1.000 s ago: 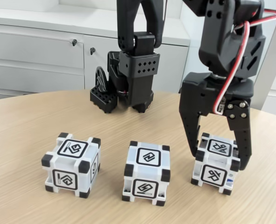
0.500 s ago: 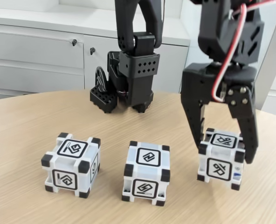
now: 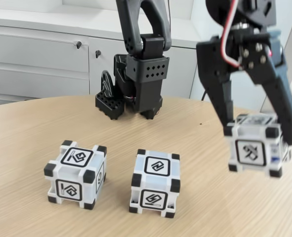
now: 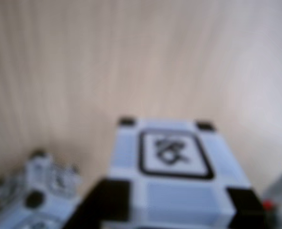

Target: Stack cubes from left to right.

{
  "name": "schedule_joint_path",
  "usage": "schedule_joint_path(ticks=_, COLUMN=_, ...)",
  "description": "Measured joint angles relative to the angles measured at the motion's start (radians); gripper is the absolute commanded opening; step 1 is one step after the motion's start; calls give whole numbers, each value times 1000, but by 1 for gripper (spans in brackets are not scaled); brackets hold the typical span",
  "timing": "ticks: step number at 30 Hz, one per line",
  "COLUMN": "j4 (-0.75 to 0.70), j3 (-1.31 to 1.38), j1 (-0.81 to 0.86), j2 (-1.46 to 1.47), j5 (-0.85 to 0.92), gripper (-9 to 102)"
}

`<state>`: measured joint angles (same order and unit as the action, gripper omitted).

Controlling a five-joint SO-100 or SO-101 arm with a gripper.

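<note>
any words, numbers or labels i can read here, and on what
No readable words or numbers.
Left cube: black-framed abstract glyphs, not letters.
Middle cube: black-framed glyphs, no text.
Cube held in the claw, lifted off the table: glyph on its faces, blurred in the wrist view.

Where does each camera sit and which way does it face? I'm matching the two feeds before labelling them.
Fixed view: stands low at the table's front edge, facing the arm's base and cabinets; shows the gripper holding the raised cube, plus the left cube and middle cube.
Wrist view: rides on the gripper, looking down at the tabletop; dark gripper parts edge the bottom.
Shared: the raised cube, blurred in the wrist view.
</note>
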<state>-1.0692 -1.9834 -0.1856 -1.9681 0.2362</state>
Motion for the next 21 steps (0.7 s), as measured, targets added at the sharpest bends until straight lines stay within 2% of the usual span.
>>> schedule_joint_path(ticks=12, j4=-8, j3=-9, j1=3, j2=-229, j5=-91, gripper=18)
schedule_joint_path(ticks=15, j4=-8, j3=-9, j1=54, j2=-232, j5=-91, gripper=21)
schedule_joint_path(ticks=21, j4=-8, j3=-9, j1=176, j2=-232, j5=-81, gripper=17)
